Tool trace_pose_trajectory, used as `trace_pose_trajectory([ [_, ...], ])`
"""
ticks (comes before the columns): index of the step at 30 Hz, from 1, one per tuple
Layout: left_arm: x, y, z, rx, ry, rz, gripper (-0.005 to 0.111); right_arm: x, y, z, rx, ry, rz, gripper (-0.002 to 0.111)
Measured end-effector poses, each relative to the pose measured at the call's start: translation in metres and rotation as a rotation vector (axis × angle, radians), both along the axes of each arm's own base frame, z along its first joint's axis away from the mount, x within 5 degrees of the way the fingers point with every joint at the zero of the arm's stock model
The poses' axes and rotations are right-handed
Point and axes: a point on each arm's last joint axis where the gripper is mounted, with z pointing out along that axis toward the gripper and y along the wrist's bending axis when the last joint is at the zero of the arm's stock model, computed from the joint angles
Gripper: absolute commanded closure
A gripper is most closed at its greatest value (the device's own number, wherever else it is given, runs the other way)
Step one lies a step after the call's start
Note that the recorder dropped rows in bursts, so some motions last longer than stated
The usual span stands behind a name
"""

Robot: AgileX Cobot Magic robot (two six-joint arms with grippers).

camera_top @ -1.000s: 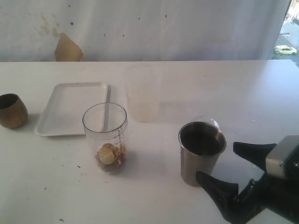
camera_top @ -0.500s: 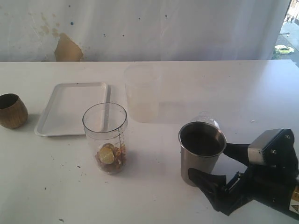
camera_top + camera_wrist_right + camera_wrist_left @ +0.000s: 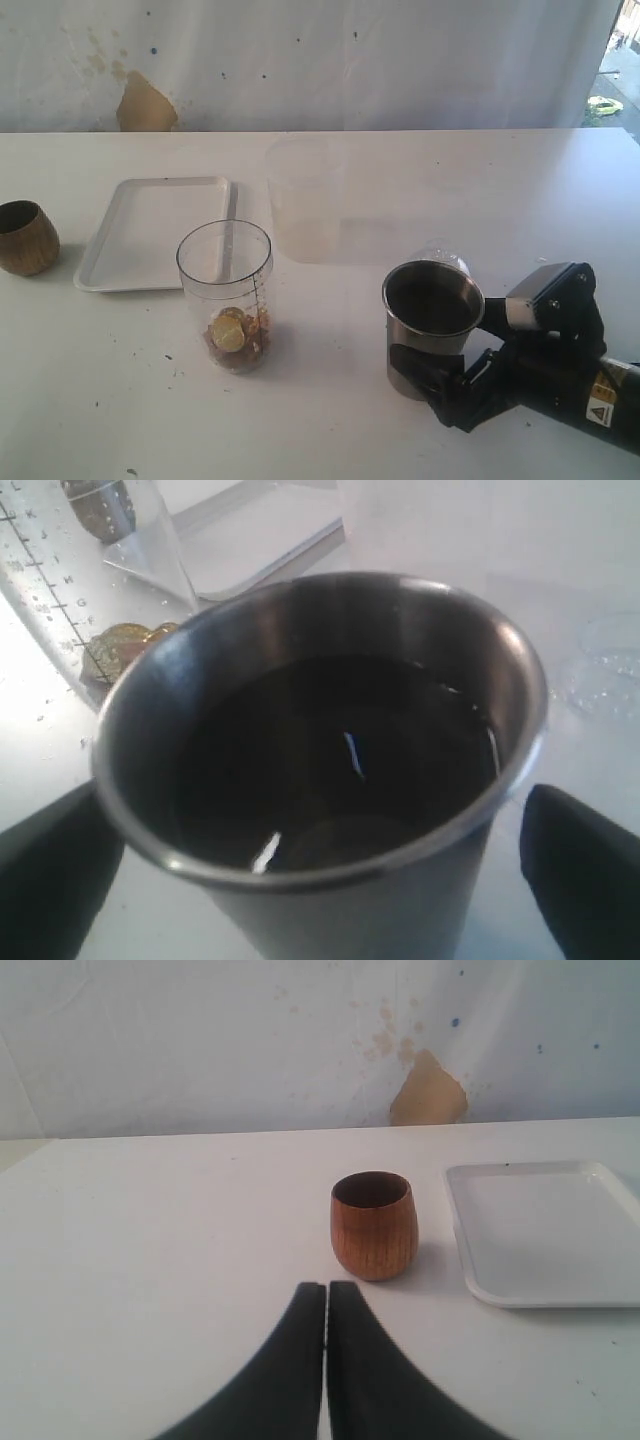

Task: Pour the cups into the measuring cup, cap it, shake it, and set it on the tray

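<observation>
A steel tumbler [image 3: 432,325] full of dark liquid stands at the front right. My right gripper [image 3: 440,342] is open, one finger on each side of the tumbler [image 3: 320,760], and the far finger is partly hidden behind it. The clear measuring cup [image 3: 226,295] with marks down its side stands upright left of the tumbler, with yellow and brown bits at its bottom. The brown wooden cup [image 3: 372,1225] stands at the far left, beside the white tray [image 3: 150,230]. My left gripper [image 3: 326,1290] is shut and empty, a short way from the wooden cup.
A frosted translucent cup [image 3: 305,200] stands behind the measuring cup, right of the tray. A small clear lid [image 3: 443,260] lies just behind the tumbler. A stained white wall runs along the back of the white table [image 3: 330,420].
My right gripper has moved left, from the front right corner to the tumbler, and its open fingers now stand on either side of it. Nothing else has moved.
</observation>
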Motion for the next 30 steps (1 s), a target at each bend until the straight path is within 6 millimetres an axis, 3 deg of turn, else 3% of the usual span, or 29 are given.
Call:
trace_pose_trajectory([
  [30, 0.0, 0.0, 0.0, 0.0, 0.0, 0.0, 0.106, 0.021, 0.005, -0.026, 0.027, 0.051, 0.065, 0.003],
])
